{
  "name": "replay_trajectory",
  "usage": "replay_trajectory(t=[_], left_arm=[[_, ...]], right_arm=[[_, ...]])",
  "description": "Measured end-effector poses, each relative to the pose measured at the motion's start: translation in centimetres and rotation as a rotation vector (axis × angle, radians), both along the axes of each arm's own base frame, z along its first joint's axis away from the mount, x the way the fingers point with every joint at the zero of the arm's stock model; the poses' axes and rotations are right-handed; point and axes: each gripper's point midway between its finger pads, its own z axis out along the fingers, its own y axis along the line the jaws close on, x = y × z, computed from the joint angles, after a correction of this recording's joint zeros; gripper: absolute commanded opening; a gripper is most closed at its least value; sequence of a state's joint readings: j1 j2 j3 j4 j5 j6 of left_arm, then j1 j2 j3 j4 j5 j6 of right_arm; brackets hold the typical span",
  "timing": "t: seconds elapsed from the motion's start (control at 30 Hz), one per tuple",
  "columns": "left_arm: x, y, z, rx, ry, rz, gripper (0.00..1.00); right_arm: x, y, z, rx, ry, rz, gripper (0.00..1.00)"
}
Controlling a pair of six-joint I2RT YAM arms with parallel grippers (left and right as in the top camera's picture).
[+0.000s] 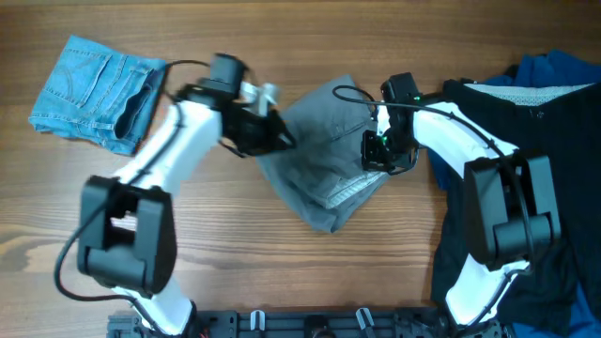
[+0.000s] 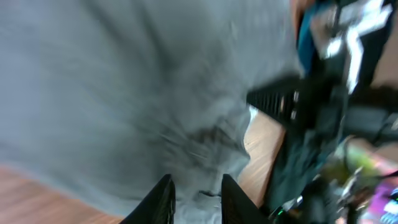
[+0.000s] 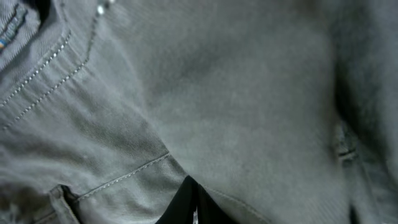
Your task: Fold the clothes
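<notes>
Wooden surface (image 1: 235, 244) carries the whole job. The grey shorts (image 1: 324, 155) lie crumpled at its centre, waistband side toward the right arm. A light-blue denim shorts bundle (image 1: 94, 89) sits already folded at the far-left corner. A black garment (image 1: 470, 103) and a bright-blue garment (image 1: 563, 70) are heaped at the right edge, seemingly waiting their turn.

Both arms meet over the grey shorts, one at each side, likely so the cloth can be lifted or doubled over evenly. The left fingers (image 2: 163, 199) stand a little apart at the fabric's edge, with wrinkles running toward the gap. That view is blurred, but they are not yet pinching the cloth. The right fingers (image 3: 180, 208) show only as a dark sliver beneath stitched grey cloth that fills the wrist view, and they are closed.

Judged from the loose, uneven outline, the fold on this garment is only begun, and the right-hand pile is untouched.
</notes>
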State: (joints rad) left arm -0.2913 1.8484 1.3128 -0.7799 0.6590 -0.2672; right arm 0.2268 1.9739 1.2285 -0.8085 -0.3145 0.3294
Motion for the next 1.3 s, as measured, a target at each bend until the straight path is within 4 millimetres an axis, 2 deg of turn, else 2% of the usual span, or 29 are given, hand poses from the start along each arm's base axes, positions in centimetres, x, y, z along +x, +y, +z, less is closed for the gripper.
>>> replay_trajectory(t=[0.07,0.1,0.2,0.27,0.37,0.4,0.47,0.53,0.6,0.63,0.67,0.83,0.9,0.97,1.07,1.2,1.23,1.27,1.3], left_arm=[[-2.0,-2.2,-0.9,0.034,0.008,-0.062,0.17],[-2.9,-2.7,-1.5,0.052,0.028,-0.073,0.14],[-5.5,-2.7,-4.0,0.134,0.100,-0.065,0.07],[-7.8,-1.8,-6.1,0.207,0.174,-0.042,0.04],[-10.6,0.7,-9.0,0.307,0.275,0.010,0.04],[-11.8,1.4,-9.7,0.327,0.317,0.021,0.04],[-12.1,2.0,-9.8,0.335,0.336,0.040,0.04],[-12.0,2.2,-9.8,0.334,0.342,0.057,0.05],[-10.7,2.9,-9.8,0.315,0.329,0.102,0.05],[-9.4,3.4,-9.8,0.295,0.304,0.139,0.05],[-7.2,4.3,-9.7,0.263,0.255,0.198,0.05],[1.2,8.5,-9.1,0.147,0.018,0.378,0.06],[3.4,9.5,-8.4,0.103,-0.057,0.414,0.08],[5.1,9.4,-7.5,0.060,-0.128,0.417,0.08],[5.9,8.4,-6.3,0.026,-0.155,0.393,0.09],[3.8,6.5,-5.6,-0.010,-0.072,0.294,0.23],[3.1,6.1,-5.3,-0.025,-0.042,0.270,0.37],[2.4,5.8,-5.1,-0.035,-0.011,0.250,0.42],[1.7,5.5,-4.9,-0.040,0.013,0.235,0.53]], right_arm=[[0.0,0.0,0.0,0.011,0.004,-0.004,0.04],[0.0,0.1,0.0,0.014,0.005,-0.005,0.04],[0.0,0.0,0.1,0.017,0.008,-0.007,0.05],[0.0,0.0,0.3,0.017,0.001,-0.002,0.06],[-0.3,-0.2,0.7,0.002,-0.021,0.035,0.07],[-0.6,-0.4,1.0,-0.007,-0.026,0.055,0.08],[-1.3,-0.7,1.8,-0.018,-0.042,0.086,0.09],[-0.8,-0.8,3.5,-0.016,-0.115,0.112,0.10],[0.4,-0.5,5.8,0.001,-0.223,0.140,0.10],[0.8,-0.3,6.9,0.012,-0.269,0.156,0.10],[1.2,0.0,7.8,0.027,-0.310,0.174,0.10],[1.7,0.4,8.5,0.047,-0.354,0.199,0.10],[2.1,0.5,8.6,0.050,-0.373,0.199,0.10],[2.4,0.5,8.7,0.051,-0.385,0.194,0.10],[2.5,0.5,8.7,0.047,-0.384,0.187,0.11],[2.3,0.1,8.5,0.025,-0.374,0.182,0.25],[2.2,0.0,8.4,0.022,-0.366,0.180,0.31],[2.1,-0.1,8.4,0.019,-0.363,0.180,0.32],[2.0,-0.1,8.3,0.018,-0.361,0.182,0.33]])
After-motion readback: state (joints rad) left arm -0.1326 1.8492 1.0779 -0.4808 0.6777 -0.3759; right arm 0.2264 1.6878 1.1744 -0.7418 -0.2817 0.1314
